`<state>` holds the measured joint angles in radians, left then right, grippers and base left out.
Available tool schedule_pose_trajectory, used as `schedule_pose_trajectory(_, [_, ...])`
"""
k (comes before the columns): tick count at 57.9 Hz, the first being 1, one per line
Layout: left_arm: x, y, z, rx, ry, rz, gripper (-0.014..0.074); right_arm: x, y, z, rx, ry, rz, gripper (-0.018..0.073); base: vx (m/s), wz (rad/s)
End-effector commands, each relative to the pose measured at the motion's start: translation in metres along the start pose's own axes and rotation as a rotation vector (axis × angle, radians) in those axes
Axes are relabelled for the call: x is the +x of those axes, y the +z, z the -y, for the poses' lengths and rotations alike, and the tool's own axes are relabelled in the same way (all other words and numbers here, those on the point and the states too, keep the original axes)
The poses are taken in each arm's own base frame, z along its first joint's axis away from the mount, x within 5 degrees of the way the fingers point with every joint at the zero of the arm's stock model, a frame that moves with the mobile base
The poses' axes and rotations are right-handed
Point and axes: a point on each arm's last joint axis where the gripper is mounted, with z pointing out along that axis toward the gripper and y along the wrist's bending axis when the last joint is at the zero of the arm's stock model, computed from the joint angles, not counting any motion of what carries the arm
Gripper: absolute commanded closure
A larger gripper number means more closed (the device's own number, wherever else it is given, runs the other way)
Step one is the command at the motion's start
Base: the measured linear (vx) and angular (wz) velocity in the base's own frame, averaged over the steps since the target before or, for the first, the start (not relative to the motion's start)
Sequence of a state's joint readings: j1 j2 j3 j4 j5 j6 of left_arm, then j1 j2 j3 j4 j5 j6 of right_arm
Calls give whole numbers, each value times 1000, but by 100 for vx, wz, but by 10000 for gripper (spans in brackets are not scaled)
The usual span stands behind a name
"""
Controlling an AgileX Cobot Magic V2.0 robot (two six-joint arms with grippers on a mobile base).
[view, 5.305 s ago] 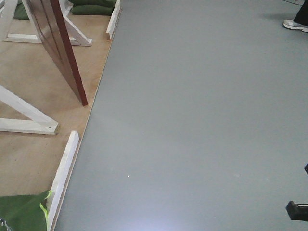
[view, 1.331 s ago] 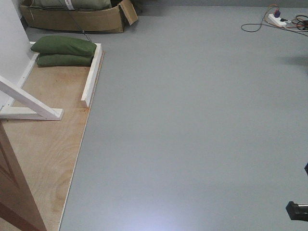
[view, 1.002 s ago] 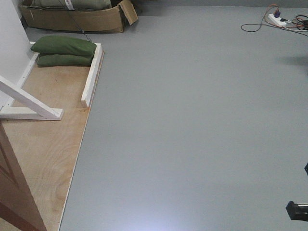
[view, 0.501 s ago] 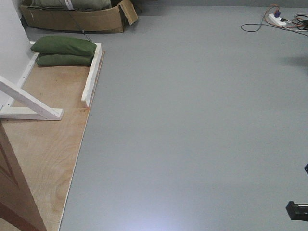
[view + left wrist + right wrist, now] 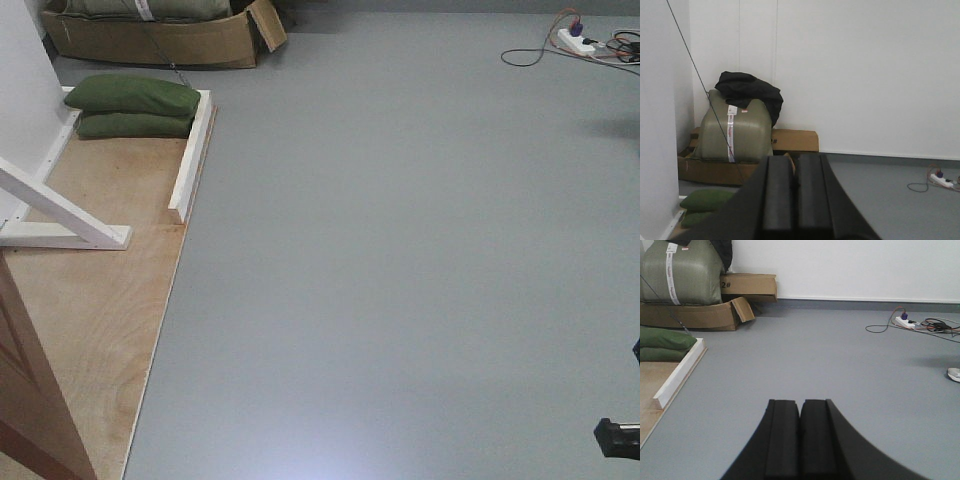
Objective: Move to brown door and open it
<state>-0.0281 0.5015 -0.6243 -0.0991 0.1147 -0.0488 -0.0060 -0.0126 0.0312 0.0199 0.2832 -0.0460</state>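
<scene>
The brown door shows only as a wedge at the bottom-left corner of the front view, standing on the plywood floor panel. Its visible edge slants from upper left down to lower right, and its handle is out of sight. Beyond it are a white wooden brace, 2 stacked green sandbags and a cardboard box. The left fingers and the right fingers are each pressed together, holding nothing, above the grey floor.
</scene>
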Motion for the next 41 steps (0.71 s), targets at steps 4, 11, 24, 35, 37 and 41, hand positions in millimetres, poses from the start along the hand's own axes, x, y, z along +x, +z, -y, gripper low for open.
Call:
schedule_pose_trajectory(4, [-15, 27, 0, -7, -25, 63, 603, -6, 1, 1, 7, -11, 66, 559, 0, 0])
schedule_pose_trajectory(11, [-22, 36, -2, -20, -128, 158, 603, -6, 1, 1, 7, -11, 66, 559, 0, 0])
schedule_pose_trajectory(24, [-56, 18, -28, -200, -409, 630, 603, -6, 1, 1, 7, -11, 66, 559, 0, 0])
schedule_pose_trajectory(35, [-82, -2, -52, -434, -630, 907, 603, -6, 1, 1, 7, -11, 66, 559, 0, 0])
schedule_pose_trajectory(37, [-88, -3, -54, -479, -644, 933, 603, -6, 1, 1, 7, -11, 66, 559, 0, 0])
schedule_pose_trajectory(41, [-104, -1, -57, -557, -635, 959, 603, -6, 1, 1, 7, -11, 66, 559, 0, 0])
